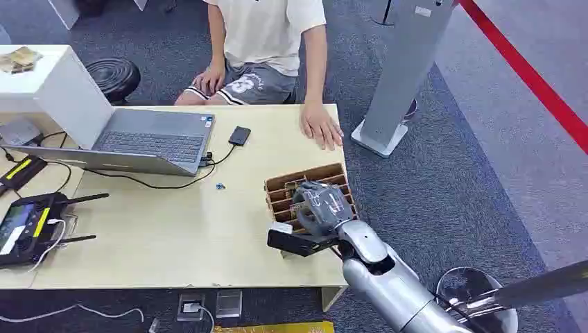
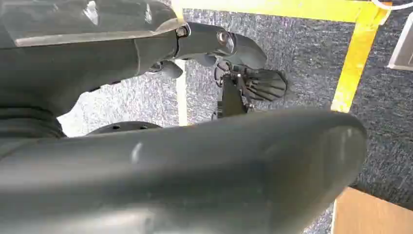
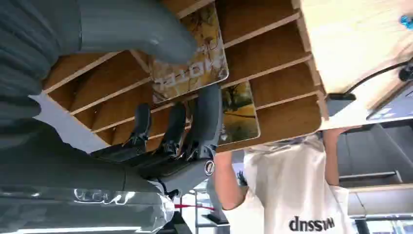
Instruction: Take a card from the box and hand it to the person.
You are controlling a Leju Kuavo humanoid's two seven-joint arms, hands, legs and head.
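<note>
1. Right hand (image 1: 320, 208) sits over the slotted cardboard box (image 1: 281, 184) at the near right corner of the table (image 1: 173, 236); its silver arm comes in from below on the right.
2. From the right wrist camera, the thick thumb (image 3: 146, 29) lies across one face of a printed card (image 3: 192, 58) while the dark fingers (image 3: 204, 117) reach in on the other side; the card looks pinched between them, though whether the grasp is firm I cannot tell; the card stands in its slot, tilted, not yet lifted clear.
3. Behind it, a second card (image 3: 238, 112) with a similar autumn picture rests in the next slot, near the fingertips.
4. Left hand (image 2: 146, 185) hangs by the robot's side above carpet and yellow floor tape; its wrist view is too close to show whether it is clenched or released, so I leave that undecided.
5. Farther across the table lie a small blue object (image 1: 220, 186), a black device on a cable (image 1: 239, 135) and an open laptop (image 1: 149, 142); a tablet controller (image 1: 28, 222) sits at the left edge.
6. Beyond the far edge sits the person (image 1: 267, 41), one hand (image 1: 320, 128) flat on the table just past the box.
7. Step in hand, as I judge it: securing the card; next comes a straight pull along the slot so the dividers and neighbouring card are not dragged, then a short reach forward to the waiting hand.
</note>
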